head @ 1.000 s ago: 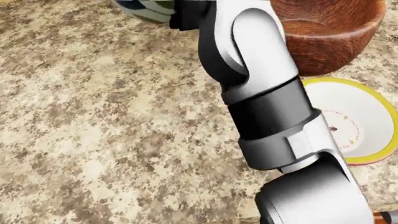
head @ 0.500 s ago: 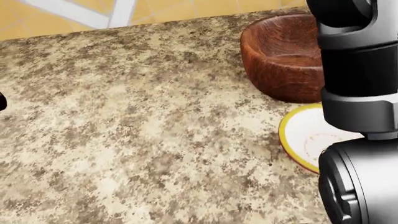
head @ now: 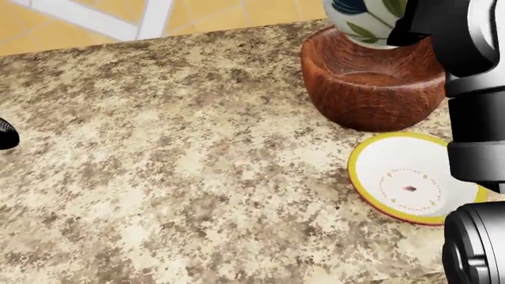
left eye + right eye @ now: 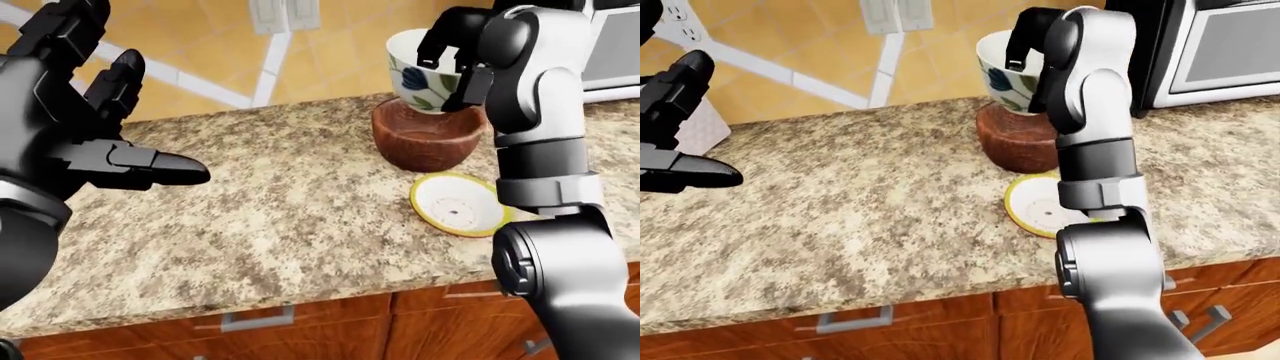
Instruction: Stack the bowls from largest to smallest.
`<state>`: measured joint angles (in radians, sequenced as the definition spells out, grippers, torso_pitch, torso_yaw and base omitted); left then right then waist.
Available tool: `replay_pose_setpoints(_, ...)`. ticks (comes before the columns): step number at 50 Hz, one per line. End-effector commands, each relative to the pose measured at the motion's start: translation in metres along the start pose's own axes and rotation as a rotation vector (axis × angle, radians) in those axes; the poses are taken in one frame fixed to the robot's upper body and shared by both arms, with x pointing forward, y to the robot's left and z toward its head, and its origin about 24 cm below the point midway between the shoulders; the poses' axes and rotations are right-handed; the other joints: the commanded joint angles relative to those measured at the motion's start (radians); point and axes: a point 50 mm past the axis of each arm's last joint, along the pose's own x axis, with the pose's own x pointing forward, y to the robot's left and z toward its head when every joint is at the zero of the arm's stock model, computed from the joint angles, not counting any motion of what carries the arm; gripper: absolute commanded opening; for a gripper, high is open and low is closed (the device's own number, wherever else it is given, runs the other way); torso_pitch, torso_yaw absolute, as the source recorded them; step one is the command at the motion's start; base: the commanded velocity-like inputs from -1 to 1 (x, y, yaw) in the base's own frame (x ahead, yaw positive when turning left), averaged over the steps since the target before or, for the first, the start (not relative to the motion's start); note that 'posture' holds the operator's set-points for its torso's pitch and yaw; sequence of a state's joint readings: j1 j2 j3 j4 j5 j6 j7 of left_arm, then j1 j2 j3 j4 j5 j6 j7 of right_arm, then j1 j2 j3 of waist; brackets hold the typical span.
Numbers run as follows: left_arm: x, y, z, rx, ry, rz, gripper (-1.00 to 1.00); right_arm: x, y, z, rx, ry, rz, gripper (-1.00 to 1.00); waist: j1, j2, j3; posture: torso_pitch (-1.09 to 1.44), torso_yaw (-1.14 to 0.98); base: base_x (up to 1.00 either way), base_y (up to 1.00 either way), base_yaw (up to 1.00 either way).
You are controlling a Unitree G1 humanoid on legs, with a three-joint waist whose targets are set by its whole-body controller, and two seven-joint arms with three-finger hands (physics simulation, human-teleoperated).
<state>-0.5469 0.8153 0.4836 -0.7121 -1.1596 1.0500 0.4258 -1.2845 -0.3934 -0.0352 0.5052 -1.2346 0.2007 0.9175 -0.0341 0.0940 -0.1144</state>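
Right hand (image 4: 452,56) grips floral bowl (image 4: 415,75) above wooden bowl (image 3: 371,89); off-centre release risks tipping. Left hand (image 4: 75,127) spread, empty.

Speckled granite counter (image 3: 182,177), brown wooden bowl (image 3: 371,94) resting on it, yellow-rimmed white bowl (image 3: 407,177) just beside

- A speckled granite bench (image 4: 300,217) spans the views.
- Wooden cabinets (image 4: 940,322) with metal handles (image 4: 855,319) sit below it.
- The wall (image 4: 330,52) is orange tile with white stripes.
- A microwave (image 4: 1220,49) stands at the right-eye view's right.
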Motion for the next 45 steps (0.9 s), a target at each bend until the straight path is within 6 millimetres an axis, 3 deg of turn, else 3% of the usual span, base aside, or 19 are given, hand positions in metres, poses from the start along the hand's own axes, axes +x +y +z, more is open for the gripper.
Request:
replay_pose_setpoints(1, -0.001, 0.004, 0.011, 0.01, -0.07, 0.026, 1.0, -0.008, -0.018, 0.005, -0.013, -0.011, -0.111, -0.99, 0.001, -0.002, -0.02, -0.26, 0.0, 0.0, 0.0, 0.0)
replay_pose_setpoints(16, -0.001, 0.006, 0.007, 0.01, -0.063, 0.031, 1.0, 0.014, -0.004, 0.002, 0.02, 0.041, -0.139, -0.99, 0.004, -0.004, -0.032, -0.26, 0.0, 0.0, 0.0, 0.0)
replay_pose_setpoints(38, 0.0, 0.007, 0.005, 0.005, -0.059, 0.033, 1.0, 0.025, 0.026, -0.011, 0.022, 0.091, -0.067, -0.98, 0.01, -0.009, -0.041, -0.26, 0.0, 0.0, 0.0, 0.0)
replay_pose_setpoints(45, -0.001, 0.005, 0.003, 0.007, -0.056, 0.029, 1.0, 0.025, 0.026, -0.014, 0.014, 0.101, -0.065, -0.98, 0.012, -0.008, -0.041, -0.26, 0.0, 0.0, 0.0, 0.0)
